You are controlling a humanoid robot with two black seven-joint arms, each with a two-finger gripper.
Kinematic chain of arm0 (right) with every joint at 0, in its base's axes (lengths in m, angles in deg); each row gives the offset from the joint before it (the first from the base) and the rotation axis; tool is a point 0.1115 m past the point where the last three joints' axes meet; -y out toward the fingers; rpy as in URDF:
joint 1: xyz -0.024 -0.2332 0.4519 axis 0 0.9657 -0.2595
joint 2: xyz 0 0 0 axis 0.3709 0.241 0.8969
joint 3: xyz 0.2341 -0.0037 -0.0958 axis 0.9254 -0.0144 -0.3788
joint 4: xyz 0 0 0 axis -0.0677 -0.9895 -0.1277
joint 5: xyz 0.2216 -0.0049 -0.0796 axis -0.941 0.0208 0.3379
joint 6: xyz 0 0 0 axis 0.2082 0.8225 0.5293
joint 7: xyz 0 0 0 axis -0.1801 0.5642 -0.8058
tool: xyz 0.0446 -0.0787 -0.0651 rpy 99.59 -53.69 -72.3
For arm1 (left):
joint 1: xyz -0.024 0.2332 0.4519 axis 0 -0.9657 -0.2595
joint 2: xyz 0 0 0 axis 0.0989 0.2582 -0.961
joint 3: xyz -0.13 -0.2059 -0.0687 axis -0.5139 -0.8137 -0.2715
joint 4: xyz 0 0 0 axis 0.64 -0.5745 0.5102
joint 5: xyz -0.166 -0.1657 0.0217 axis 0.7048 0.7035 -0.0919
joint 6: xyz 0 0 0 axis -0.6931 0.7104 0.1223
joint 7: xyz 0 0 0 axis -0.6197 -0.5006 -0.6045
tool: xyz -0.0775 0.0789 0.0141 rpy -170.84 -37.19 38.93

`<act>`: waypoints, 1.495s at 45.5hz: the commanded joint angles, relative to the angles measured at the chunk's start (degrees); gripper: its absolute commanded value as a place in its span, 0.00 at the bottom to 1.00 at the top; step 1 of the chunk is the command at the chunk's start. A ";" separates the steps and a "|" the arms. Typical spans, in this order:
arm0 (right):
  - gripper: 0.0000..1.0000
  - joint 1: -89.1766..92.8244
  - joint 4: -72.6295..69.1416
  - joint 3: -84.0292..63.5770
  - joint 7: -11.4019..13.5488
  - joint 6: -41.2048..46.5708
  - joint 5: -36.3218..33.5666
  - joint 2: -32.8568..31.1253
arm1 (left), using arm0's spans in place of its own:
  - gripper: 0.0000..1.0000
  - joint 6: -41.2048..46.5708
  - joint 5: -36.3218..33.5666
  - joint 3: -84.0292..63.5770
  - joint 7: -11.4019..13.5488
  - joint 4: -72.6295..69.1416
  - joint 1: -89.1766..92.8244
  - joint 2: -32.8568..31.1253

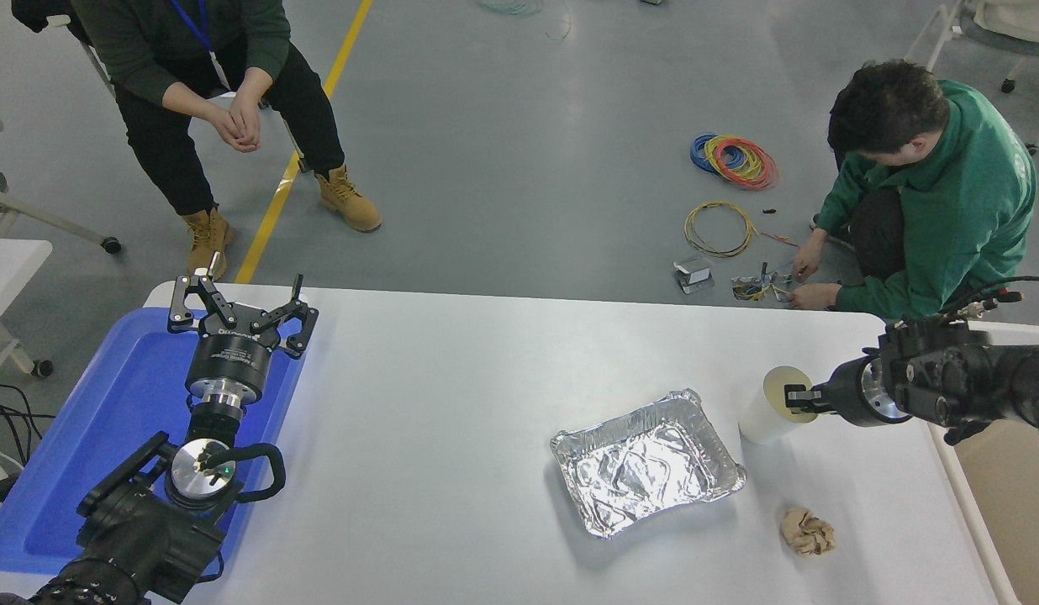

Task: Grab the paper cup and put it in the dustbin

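The paper cup (767,407) stands upright just right of the foil tray (647,461), its rim apparently pinched by the right gripper (795,397), though the jaws are poorly seen. Light, thin and easily crushed, it is best held gently at the rim. The dustbin (965,496) waits beyond; the left gripper (239,299) is parked open.

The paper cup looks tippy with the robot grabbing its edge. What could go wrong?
The right gripper seems to pinch only the rim of the paper cup, so it might slip out or crumple. If it drops, it could land on the foil tray or the table, not in the dustbin.
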 commanded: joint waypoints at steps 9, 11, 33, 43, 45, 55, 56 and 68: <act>0.00 -8.94 -3.58 -0.09 -0.02 2.60 0.58 -5.03 | 1.00 0.01 0.00 0.00 -0.01 0.00 0.00 0.00; 0.00 -11.13 -4.63 -0.44 -0.02 3.66 0.58 -6.00 | 1.00 0.01 0.00 0.00 -0.01 0.00 0.00 0.00; 0.00 -36.36 -10.79 -0.53 -0.02 20.00 8.49 -16.55 | 1.00 -0.08 0.00 0.00 -0.01 0.00 0.00 0.09; 0.00 -44.80 -12.98 -0.09 -0.02 24.31 11.57 -19.45 | 1.00 0.01 0.00 0.00 -0.01 0.00 0.00 0.00; 0.00 -45.86 -13.51 -0.09 -0.02 24.66 11.92 -19.71 | 1.00 -0.08 0.00 0.00 -0.01 0.00 0.00 0.00; 0.00 -46.21 -13.95 -0.09 -0.02 24.75 12.54 -20.33 | 1.00 0.01 0.00 0.00 0.08 0.00 0.00 0.09; 0.00 -46.13 -13.95 -0.09 -0.02 24.67 12.54 -20.33 | 1.00 0.01 0.00 0.00 0.08 0.00 0.00 0.09; 0.00 -44.55 -13.43 -0.01 -0.02 24.05 12.63 -20.77 | 1.00 0.01 0.00 0.00 -0.01 0.00 0.00 0.09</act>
